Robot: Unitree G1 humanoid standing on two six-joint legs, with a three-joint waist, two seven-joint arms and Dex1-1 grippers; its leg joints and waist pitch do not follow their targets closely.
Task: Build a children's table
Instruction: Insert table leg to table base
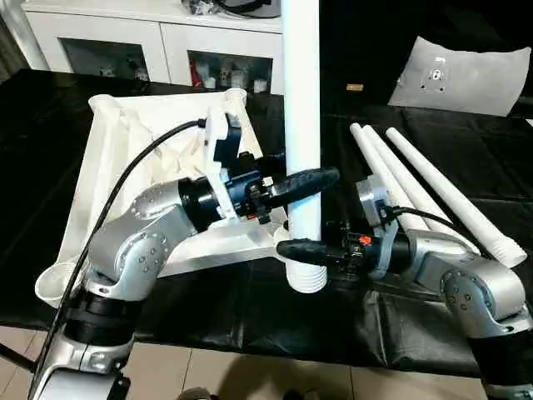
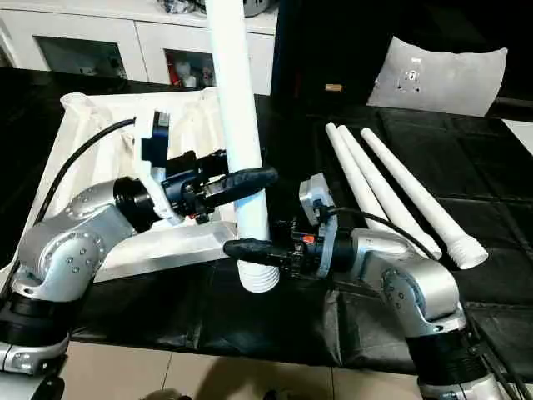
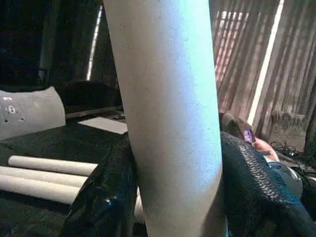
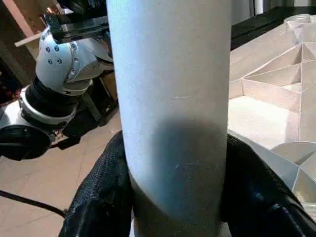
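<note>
A white table leg stands upright near the front edge of the black surface, its ribbed threaded end at the bottom. The left tool is closed around the leg higher up, one black finger pressed to each side. The right tool grips the same leg just below, close above the thread. The white tabletop lies upside down toward the surface's left side, ribs and corner sockets facing up. Three more legs lie side by side on the right.
</note>
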